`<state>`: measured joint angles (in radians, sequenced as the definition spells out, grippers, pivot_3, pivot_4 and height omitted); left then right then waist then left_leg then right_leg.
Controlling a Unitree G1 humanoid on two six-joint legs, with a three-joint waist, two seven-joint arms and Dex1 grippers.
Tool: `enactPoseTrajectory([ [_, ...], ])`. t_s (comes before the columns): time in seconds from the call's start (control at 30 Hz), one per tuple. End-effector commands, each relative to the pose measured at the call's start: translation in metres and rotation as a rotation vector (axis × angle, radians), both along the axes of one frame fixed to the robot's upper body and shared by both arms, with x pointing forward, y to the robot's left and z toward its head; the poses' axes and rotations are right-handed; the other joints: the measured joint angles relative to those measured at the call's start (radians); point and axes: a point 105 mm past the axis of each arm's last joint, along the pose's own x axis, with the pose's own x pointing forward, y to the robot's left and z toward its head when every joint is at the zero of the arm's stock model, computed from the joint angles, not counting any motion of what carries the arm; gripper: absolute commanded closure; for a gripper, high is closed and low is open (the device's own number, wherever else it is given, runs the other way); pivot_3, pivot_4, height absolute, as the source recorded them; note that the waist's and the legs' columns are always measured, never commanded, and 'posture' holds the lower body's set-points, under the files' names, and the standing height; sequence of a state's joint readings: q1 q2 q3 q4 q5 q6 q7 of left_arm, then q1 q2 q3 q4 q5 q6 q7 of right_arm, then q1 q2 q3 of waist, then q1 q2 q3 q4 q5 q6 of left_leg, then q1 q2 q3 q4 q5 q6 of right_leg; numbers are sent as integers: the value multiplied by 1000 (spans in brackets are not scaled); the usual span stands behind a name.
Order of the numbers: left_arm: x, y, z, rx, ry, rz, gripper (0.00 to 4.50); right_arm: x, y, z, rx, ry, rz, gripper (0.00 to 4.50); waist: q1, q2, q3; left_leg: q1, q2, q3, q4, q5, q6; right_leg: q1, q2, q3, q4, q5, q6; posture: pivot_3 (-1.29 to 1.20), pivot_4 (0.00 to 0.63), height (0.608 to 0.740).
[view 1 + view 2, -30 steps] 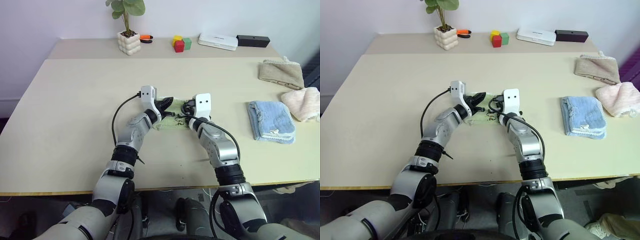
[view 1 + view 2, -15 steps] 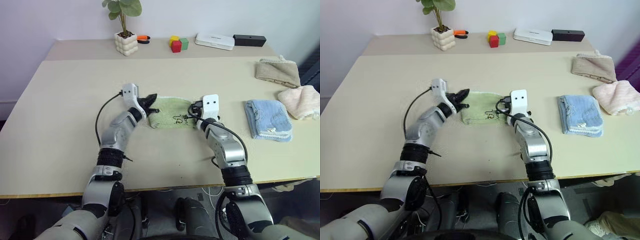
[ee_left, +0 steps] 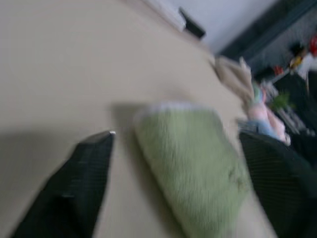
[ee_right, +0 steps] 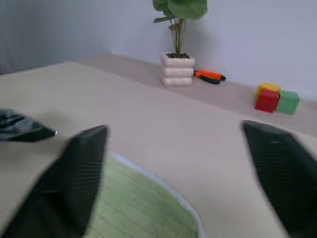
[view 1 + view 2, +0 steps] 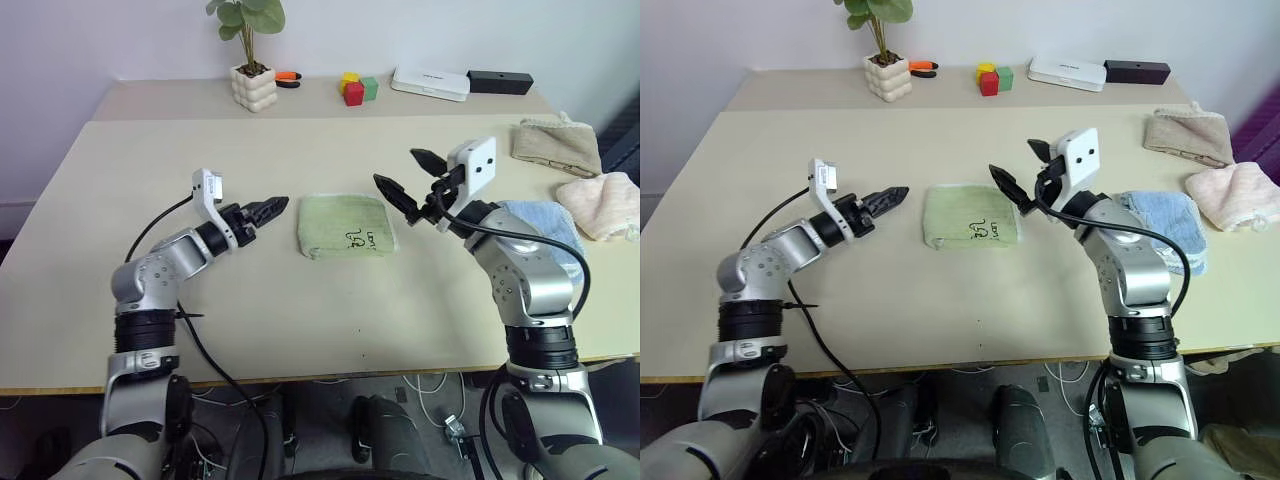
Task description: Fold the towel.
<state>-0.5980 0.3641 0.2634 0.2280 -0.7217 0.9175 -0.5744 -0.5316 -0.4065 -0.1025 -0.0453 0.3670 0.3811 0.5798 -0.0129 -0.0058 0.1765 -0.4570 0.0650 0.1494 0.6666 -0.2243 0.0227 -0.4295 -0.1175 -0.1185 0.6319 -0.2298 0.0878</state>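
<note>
Green terry, the towel (image 5: 346,226) lies folded into a compact square at the middle of the counter (image 5: 150,190), label side up, with nothing touching it. A second ago both pincers were shut on it; now they have let go and drawn apart. The left pincer (image 5: 268,209) sits just left of the towel, fingers spread and empty. The right pincer (image 5: 408,178) has lifted clear to its right, wide open, holding nothing. The fold looks finished, but the left pincer has yet to grip the towel's edge again.
</note>
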Motion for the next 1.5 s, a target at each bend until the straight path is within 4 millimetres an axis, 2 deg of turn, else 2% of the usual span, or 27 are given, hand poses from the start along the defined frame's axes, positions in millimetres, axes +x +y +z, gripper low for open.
enactPoseTrajectory([
  [0.03, -4, -9, 0, -99, 62, -65, 36, -5, 16, 7, 11, -42, 52, 0, 0, 0, 0, 0, 0, 0, 0, 0, 0, 0, 0, 0, 0, 0, 0, 0, 150, 740],
  [0.17, -17, -23, -17, -159, 209, -150, 36, -12, 25, 4, 13, -34, 91, 0, -1, 0, 0, 0, 0, 0, 0, 0, 0, 0, 0, 0, 0, 0, 0, 0, 150, 740],
  [0.23, -22, -34, -15, -218, 232, -199, 36, -21, 27, 4, 26, -14, 155, 0, 2, 0, 0, 0, 0, 0, 0, 0, 0, 0, 0, 0, 0, 0, 0, 0, 150, 740],
  [0.3, -24, -42, -13, -270, 263, -227, 36, -32, 27, 8, 31, -14, 231, 0, 3, 0, 0, 0, 0, 0, 0, 0, 0, 0, 0, 0, 0, 0, 0, 0, 150, 740],
  [0.43, -24, -53, -25, -234, 326, -226, 36, -49, 19, 8, -53, -12, 314, 0, 3, 0, 0, 0, 0, -1, 1, 0, 0, 1, 0, 0, 0, 0, 0, 0, 150, 740],
  [0.57, -23, -65, -28, -260, 367, -249, 36, -48, 11, 4, -89, 5, 297, 0, 2, 0, 0, 1, -1, -2, 0, 0, 0, 2, 0, 0, 0, 0, 0, 0, 150, 740],
  [0.8, -19, -87, -37, -239, 415, -264, 36, -47, 15, 4, -88, -3, 280, 0, 10, 0, 0, 2, -1, -2, 1, 0, 0, 3, -1, 0, 0, 0, 0, 0, 150, 740],
  [0.9, -17, -97, -36, -289, 447, -282, 920, -48, 10, 2, -125, -3, 271, 0, 21, 0, 0, 2, -1, -2, 1, 0, 0, 3, -1, 0, 0, 0, 0, 0, 150, 740],
  [1.07, -18, -106, -39, -303, 483, -294, 3439, -70, -13, -2, -270, -6, 325, 0, 29, -1, 0, 2, -2, -3, 1, 0, 1, 4, -1, 0, -1, 0, 0, 0, 150, 740],
  [1.13, -18, -109, -42, -281, 477, -292, 4393, -81, -21, -8, -291, 54, 366, 0, 28, 0, -1, 3, -2, -3, 1, -2, 3, 5, -1, 0, -1, 0, 0, 0, 150, 740],
  [1.27, -14, -112, -44, -269, 459, -267, 4453, -91, -30, -11, -294, 111, 397, 0, 25, 0, -1, 10, -1, -3, 1, -4, 6, 10, -1, 0, -1, 0, -1, 0, 150, 740],
  [1.4, 0, -101, -40, -283, 416, -177, 4453, -97, -34, -9, -303, 119, 402, 0, 28, 0, -1, 12, 0, -5, 1, -4, 6, 12, -2, -1, -2, -2, -4, 0, 150, 740],
  [1.47, 13, -82, -36, -253, 356, -86, 4453, -98, -38, -12, -330, 124, 395, 0, 26, 0, -1, 12, 0, -5, 1, -4, 6, 13, -2, -1, -2, -2, -4, 0, 150, 740],
  [1.5, 22, -67, -32, -233, 294, -3, 4453, -98, -39, -12, -333, 122, 393, 0, 25, 0, -1, 12, 0, -5, 1, -4, 6, 13, -2, -1, -2, -2, -4, 0, 150, 740],
])
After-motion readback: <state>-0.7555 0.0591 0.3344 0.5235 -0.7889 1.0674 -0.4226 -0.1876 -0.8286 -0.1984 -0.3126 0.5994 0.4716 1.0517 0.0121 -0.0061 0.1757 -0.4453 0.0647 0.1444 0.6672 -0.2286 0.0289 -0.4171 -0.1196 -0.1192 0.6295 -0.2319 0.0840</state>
